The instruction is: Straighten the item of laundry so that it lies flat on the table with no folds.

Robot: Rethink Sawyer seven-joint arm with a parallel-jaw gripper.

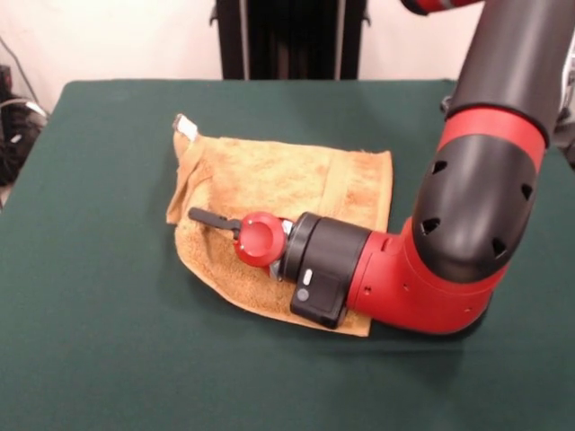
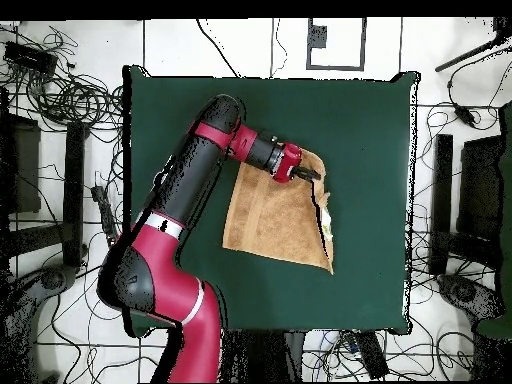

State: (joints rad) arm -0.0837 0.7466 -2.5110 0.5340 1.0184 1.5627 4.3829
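The orange-tan towel (image 1: 269, 175) lies mid-table on the green table (image 1: 108, 341). Its left edge in the front view is folded over and rumpled, and its white tag (image 1: 186, 127) sticks out at the far left corner. My gripper (image 1: 196, 215) reaches out sideways, low over the towel's left part, beyond the red wrist hub (image 1: 260, 239). The wrist and forearm hide the towel's near right part. In the overhead view the towel (image 2: 272, 215) lies right of the arm, and the gripper (image 2: 314, 176) is at its upper right edge.
The arm's big red and black elbow (image 1: 467, 224) stands over the table's right side in the front view. The black pedestal (image 1: 287, 36) is behind the table's far edge. Cables and stands (image 2: 60, 100) surround the table (image 2: 370, 130) in the overhead view.
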